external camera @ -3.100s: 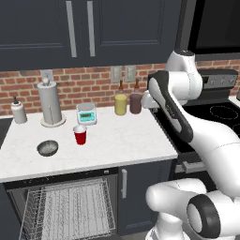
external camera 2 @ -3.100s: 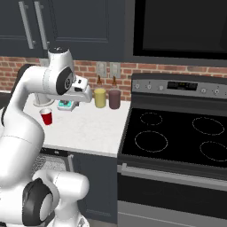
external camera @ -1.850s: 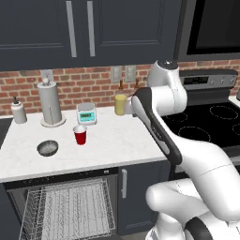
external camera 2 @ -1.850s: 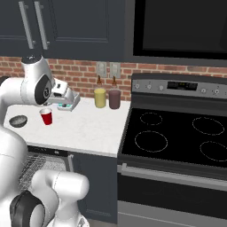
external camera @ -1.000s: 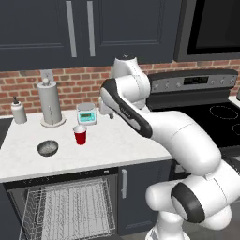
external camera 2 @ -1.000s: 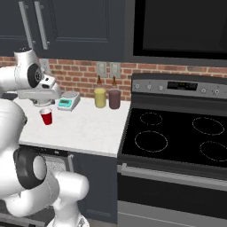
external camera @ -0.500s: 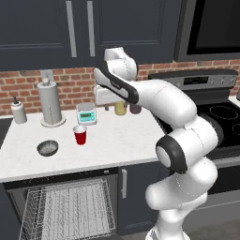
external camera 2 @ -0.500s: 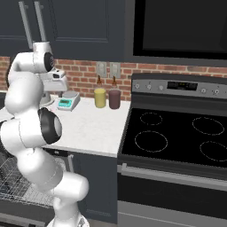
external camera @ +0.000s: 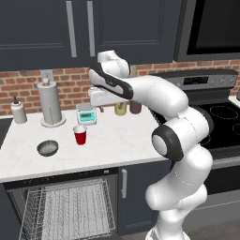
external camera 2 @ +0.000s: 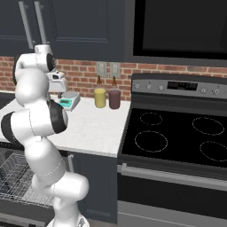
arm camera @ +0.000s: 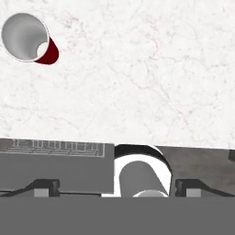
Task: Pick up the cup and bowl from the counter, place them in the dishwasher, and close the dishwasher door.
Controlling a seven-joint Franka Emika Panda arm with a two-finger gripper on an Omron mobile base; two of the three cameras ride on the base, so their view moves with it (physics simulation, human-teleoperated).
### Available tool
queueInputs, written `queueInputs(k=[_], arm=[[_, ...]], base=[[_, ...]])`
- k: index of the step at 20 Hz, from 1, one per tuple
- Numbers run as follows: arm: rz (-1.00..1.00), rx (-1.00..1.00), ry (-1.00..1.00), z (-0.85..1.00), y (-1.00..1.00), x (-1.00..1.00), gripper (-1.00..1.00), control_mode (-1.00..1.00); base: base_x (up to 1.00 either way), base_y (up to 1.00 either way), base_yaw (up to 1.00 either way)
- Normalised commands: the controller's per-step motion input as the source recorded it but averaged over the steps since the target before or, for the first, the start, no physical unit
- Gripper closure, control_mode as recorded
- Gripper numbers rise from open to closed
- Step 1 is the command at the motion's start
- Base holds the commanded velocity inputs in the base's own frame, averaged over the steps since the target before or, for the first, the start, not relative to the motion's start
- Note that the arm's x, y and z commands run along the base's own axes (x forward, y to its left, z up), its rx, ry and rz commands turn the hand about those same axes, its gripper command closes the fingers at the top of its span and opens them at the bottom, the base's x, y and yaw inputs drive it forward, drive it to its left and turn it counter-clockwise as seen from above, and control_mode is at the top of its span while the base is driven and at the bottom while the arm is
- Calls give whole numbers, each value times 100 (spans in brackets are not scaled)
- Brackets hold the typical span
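While hovering: tool [external camera: 96, 99] hangs above the white marble-look counter [external camera: 117, 140], jaws wide, holding nothing.
Cup: small red tapered plastic cup [external camera: 80, 135] stands upright on counter, below tool and off to its left; top-left corner in hand view [arm camera: 28, 38].
Bowl: shallow grey metallic bowl [external camera: 47, 148] further left.
Change: arm has swung leftward from stove side.

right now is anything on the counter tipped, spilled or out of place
Nothing stands out. The cup stands upright on the counter with the bowl right way up to its left, apart from it. No spill shows on the marble. The dishwasher is open below, its rack empty.
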Motion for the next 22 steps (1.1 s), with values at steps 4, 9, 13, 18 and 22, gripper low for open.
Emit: queueInputs(k=[4,9,13,18,22], arm=[[-7,1,0,-34,36,3,-100,-100],[-5,14,0,-43,18,0,-100,-100],[0,17,0,-45,1,0,-100,-100],[0,6,4,-37,1,0,-100,-100],[0,0,1,-3,1,23,-100,-100]], base=[[0,0,0],[0,0,0],[0,0,0],[0,0,0],[0,0,0]])
